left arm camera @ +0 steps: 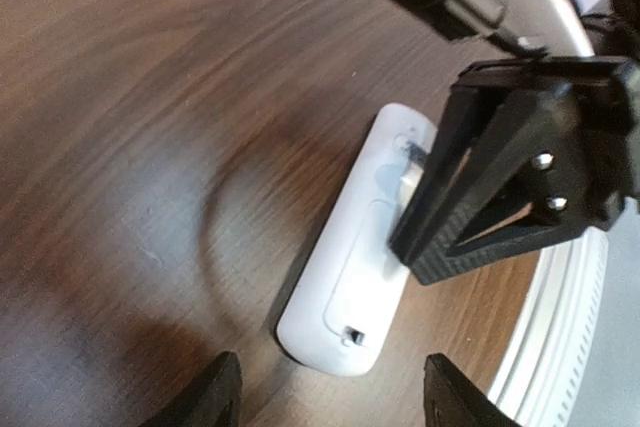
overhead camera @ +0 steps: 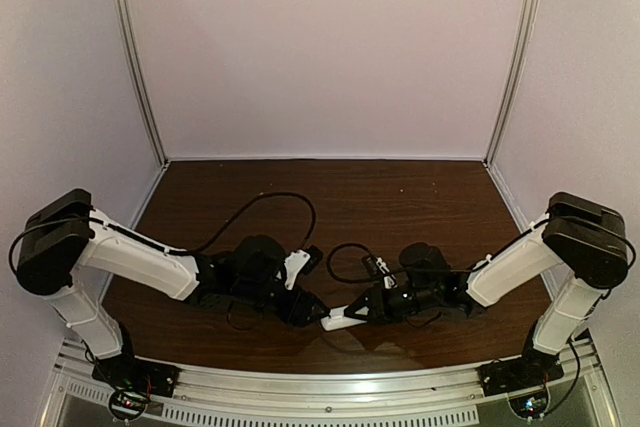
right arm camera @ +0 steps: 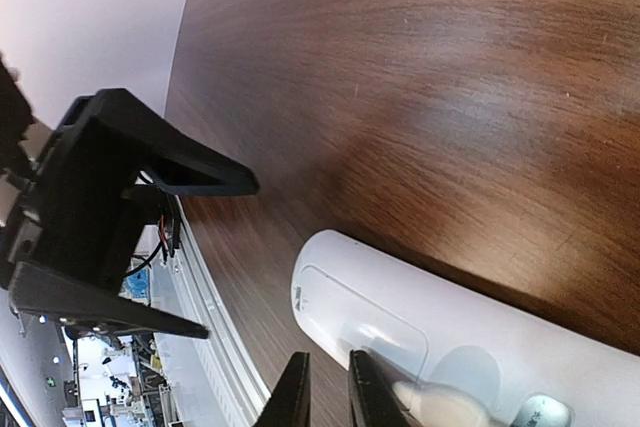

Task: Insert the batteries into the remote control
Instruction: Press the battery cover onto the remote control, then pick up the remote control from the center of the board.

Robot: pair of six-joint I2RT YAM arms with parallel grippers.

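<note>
AT THE TABLE'S FRONT EDGE: just beside the metal rail (left arm camera: 560, 327), the remote control (left arm camera: 350, 277) lies flat on the wood, back up, with both arms meeting over it. The left gripper (left arm camera: 330, 392) hangs wide open around the end nearest it, holding nothing. The right gripper (right arm camera: 328, 377), its fingers drawn to a narrow slit with nothing visibly pinched, is at the remote's middle.

We judge the main risk to be a skid. Pressure on a slim, smooth bar could pivot it or push it toward the rail and off the table (overhead camera: 400, 197). The open left fingers could also clip the rounded end if they come down, turning the remote out of line. The two grippers stand very near each other, so a knock between them is possible too.

The batteries appear in none of our views. We cannot tell whether the battery bay is open. A cover outline and a small latch show on the back, but the right fingers hide the far part. A pale rounded shape (right arm camera: 440, 405) beside those fingers is cut off at the frame's edge, and we cannot name it. Farther back, a black cable (overhead camera: 290, 195) loops across the wood, and a small dark object (overhead camera: 376, 265) is too small to identify.
</note>
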